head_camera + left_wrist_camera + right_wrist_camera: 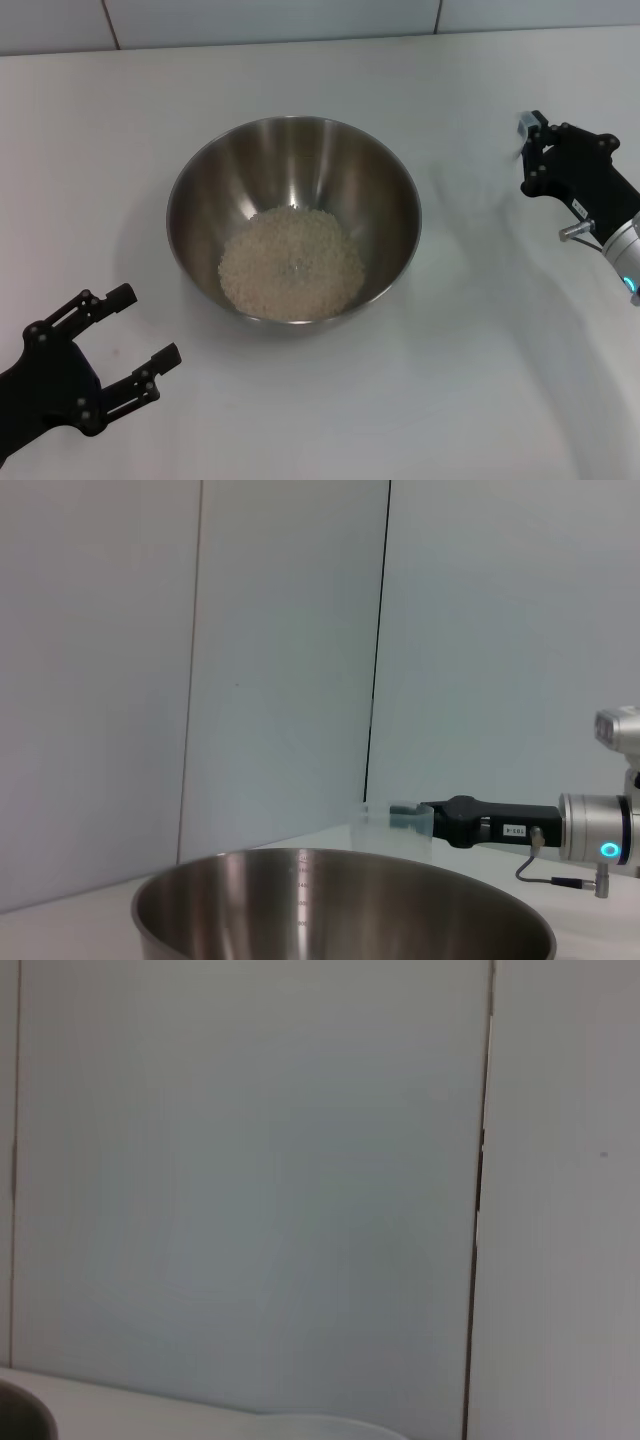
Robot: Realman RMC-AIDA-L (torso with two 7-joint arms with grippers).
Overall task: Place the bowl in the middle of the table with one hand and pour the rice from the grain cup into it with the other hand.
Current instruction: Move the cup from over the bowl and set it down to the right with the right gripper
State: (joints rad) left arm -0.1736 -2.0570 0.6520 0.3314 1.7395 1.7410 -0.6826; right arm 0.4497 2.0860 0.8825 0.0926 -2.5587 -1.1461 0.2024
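Head view: the left gripper point(140, 335) is spread wide and holds nothing, low beside the bowl point(190, 190). The rice point(291, 264) lies in the bowl, mid-table point(480, 400). The right gripper point(532, 152) grips the grain cup point(526, 125).

Left wrist view: the cup point(395, 830) hangs beyond the bowl's rim.

Right wrist view: mostly pale wall point(250, 1160), with the table, bowl edge and cup rim at the bottom.

Rice point(291, 263) heaped in upright steel bowl point(200, 190), mid-table point(480, 380).
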